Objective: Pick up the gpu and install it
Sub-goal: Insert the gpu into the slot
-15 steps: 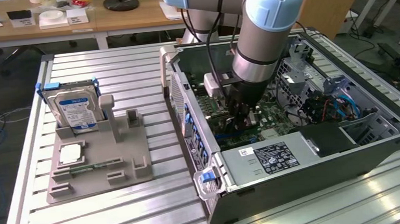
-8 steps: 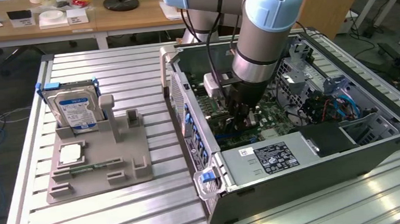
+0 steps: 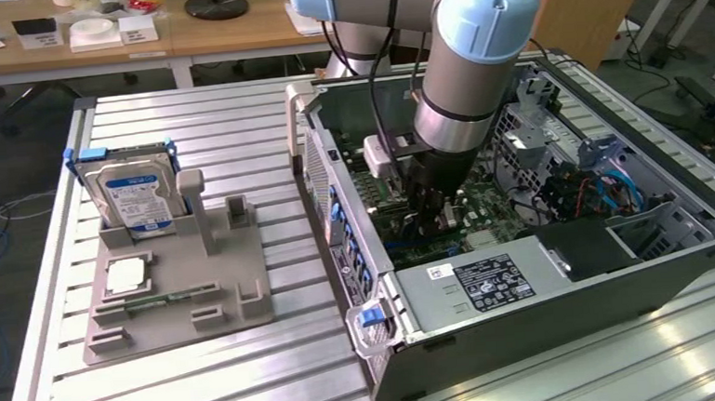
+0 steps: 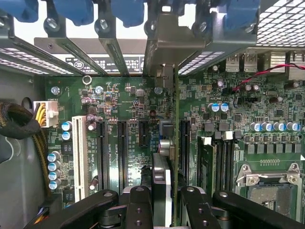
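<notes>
Gripper [image 4: 164, 205] is clamped on the gpu [image 4: 175, 143], held edge-on right over the motherboard [image 4: 119, 105], long axis running along the slots.

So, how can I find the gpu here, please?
Look inside the open computer case, at the green motherboard. The gpu stands on edge between the gripper fingers, among the dark slots. Unlike the empty slots beside it, it is a thin card reaching the metal bracket.

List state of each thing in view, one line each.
gpu: edge-on, upright over the motherboard slots, held by the gripper
gripper: shut on gpu, inside the case
computer case: side open, lying on the table
hard drive: upright in the grey holder
grey holder: on the table, beside the case
</notes>
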You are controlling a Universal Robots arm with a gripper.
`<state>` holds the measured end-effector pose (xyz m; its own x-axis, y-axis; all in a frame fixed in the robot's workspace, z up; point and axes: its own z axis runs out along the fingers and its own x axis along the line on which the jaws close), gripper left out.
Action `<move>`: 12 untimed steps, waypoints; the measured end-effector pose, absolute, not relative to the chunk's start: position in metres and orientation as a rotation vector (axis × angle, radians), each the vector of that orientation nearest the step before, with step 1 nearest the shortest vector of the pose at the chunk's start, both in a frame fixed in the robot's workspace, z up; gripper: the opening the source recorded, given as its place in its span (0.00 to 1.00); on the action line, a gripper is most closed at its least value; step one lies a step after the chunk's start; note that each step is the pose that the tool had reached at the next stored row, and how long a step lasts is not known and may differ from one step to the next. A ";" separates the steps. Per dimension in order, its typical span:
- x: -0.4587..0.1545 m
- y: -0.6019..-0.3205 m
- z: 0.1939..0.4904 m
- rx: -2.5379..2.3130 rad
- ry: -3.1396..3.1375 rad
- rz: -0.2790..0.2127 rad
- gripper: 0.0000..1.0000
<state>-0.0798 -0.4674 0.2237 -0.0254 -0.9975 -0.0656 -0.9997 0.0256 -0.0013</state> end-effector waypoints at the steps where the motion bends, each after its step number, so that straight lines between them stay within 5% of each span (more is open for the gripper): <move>1: -0.080 -0.467 0.224 -2.159 2.215 0.070 0.28; 12: -0.081 -0.466 0.219 -2.158 2.213 0.064 0.28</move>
<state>-0.0814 -0.4662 0.2185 -0.0250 -0.9976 -0.0648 -0.9997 0.0254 -0.0055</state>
